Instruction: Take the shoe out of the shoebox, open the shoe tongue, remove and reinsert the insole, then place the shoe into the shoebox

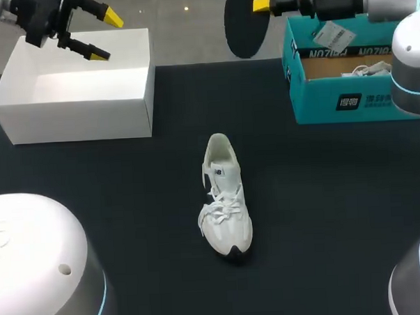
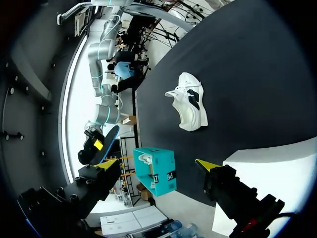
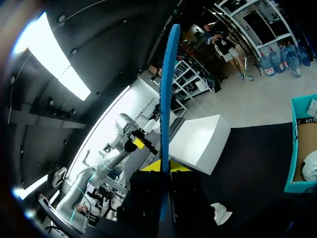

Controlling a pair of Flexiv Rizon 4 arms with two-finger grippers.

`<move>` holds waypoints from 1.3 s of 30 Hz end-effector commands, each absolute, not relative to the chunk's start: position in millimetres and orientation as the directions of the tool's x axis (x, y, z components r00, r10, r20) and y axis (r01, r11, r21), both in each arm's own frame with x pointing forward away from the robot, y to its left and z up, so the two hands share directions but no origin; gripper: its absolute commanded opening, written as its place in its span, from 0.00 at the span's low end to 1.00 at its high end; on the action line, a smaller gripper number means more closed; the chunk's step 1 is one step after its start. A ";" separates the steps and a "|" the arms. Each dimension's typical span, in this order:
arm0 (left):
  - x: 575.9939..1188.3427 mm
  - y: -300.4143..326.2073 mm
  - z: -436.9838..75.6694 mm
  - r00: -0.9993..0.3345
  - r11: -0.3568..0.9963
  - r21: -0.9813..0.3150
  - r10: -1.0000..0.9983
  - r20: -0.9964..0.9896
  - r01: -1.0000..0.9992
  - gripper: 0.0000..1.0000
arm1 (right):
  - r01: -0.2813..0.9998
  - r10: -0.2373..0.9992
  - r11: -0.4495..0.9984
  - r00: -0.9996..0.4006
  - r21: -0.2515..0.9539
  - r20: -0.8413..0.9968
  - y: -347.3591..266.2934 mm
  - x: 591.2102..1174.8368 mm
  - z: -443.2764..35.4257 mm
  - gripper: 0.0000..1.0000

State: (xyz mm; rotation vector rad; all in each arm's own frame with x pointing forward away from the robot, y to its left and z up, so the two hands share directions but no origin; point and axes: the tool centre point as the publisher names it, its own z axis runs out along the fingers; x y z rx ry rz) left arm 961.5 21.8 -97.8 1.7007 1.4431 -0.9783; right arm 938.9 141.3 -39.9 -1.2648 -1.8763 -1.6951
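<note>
A white sneaker [image 1: 224,199] lies alone in the middle of the black table, toe toward me; the left wrist view also shows this sneaker [image 2: 190,101]. My right gripper [image 1: 260,4] hangs high at the back, just left of the teal shoebox [image 1: 347,99], shut on a dark insole [image 1: 243,27]. In the right wrist view the insole [image 3: 166,99] stands edge-on and blue between the yellow tips of that gripper [image 3: 164,166]. My left gripper [image 1: 107,36] is open and holds nothing above the white box [image 1: 76,118]; its own view shows the gripper [image 2: 157,164] with its fingers wide apart.
The teal shoebox at the back right is open, and a second white shoe [image 1: 366,70] lies inside it. The white box stands at the back left, its top open. Black tabletop [image 1: 324,215] surrounds the sneaker on all sides.
</note>
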 end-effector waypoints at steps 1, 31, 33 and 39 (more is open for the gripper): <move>986.0 26.1 -106.3 0.102 -0.165 0.028 0.464 -0.880 0.986 1.00 | 0.769 0.408 -0.123 -0.537 0.627 0.738 154.5 944.5 -45.1 0.00; 987.5 26.1 -108.0 0.110 -0.159 0.039 0.469 -0.876 0.987 1.00 | 0.623 0.044 -0.016 -0.781 0.782 0.623 198.7 974.1 -108.9 0.00; 987.5 26.1 -108.0 0.110 -0.159 0.039 0.469 -0.876 0.987 1.00 | 0.639 0.044 0.005 -0.769 0.770 0.638 203.0 968.8 -116.5 0.00; 987.5 26.1 -108.0 0.110 -0.159 0.039 0.469 -0.876 0.987 1.00 | 0.683 0.083 0.065 -0.730 0.727 0.679 211.3 947.5 -135.5 0.00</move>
